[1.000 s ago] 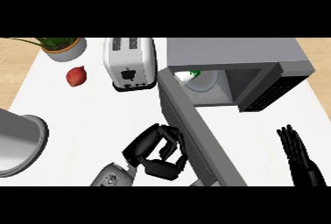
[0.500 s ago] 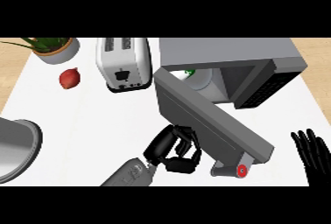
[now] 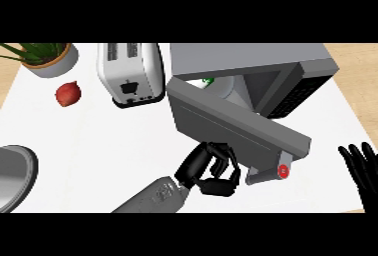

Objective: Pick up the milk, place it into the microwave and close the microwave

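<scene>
The grey microwave [image 3: 251, 59] stands at the back right with its door [image 3: 229, 125] swung partway across the opening. Through the remaining gap I see the white milk carton [image 3: 220, 86] with a green top inside the cavity. My left hand [image 3: 210, 170] is at the door's outer face near its free end, fingers curled and holding nothing, just left of the handle with the red button [image 3: 284, 171]. At the right edge my right hand [image 3: 360, 167] rests open, fingers up.
A white toaster [image 3: 133, 72] stands just left of the microwave. A red vegetable [image 3: 68, 94] lies further left, with a potted plant [image 3: 46, 57] at the back left corner. A metal bowl [image 3: 15, 175] sits at the left edge.
The door has swung from wide open towards the microwave. My left hand has moved right and forward with the door's free end. The right hand stays at the right edge.
</scene>
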Motion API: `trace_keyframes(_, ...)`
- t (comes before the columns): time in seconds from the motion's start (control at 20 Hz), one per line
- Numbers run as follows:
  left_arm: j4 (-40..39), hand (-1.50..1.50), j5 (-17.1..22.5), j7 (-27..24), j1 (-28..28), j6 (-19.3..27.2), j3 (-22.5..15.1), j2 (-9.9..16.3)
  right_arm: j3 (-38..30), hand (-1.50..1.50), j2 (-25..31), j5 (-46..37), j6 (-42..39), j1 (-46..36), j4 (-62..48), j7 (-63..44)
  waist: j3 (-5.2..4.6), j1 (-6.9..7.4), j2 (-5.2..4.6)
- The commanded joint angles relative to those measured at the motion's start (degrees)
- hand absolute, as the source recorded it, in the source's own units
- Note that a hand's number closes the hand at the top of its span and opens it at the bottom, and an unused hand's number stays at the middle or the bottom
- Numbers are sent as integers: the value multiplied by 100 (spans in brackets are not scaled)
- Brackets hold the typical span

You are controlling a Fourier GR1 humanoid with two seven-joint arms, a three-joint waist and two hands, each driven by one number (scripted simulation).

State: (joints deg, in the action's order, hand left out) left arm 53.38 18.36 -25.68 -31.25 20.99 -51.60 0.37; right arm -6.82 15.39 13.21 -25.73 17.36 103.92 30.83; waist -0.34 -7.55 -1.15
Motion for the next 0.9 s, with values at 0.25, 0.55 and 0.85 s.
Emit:
trace_keyframes(0.25,177,150,1176,-316,-520,1078,-109,-35,47,-150,311,276,-215,-22,654,-521,-10,-337,-60)
trace_keyframes(0.55,58,150,1734,-281,-1051,1853,61,-36,-243,-150,632,477,-282,-282,725,-704,4,-471,-91)
trace_keyframes(0.85,-330,-150,2265,-8,-1539,2066,142,-37,-468,-150,917,533,-200,-699,909,-907,0,-687,-182)
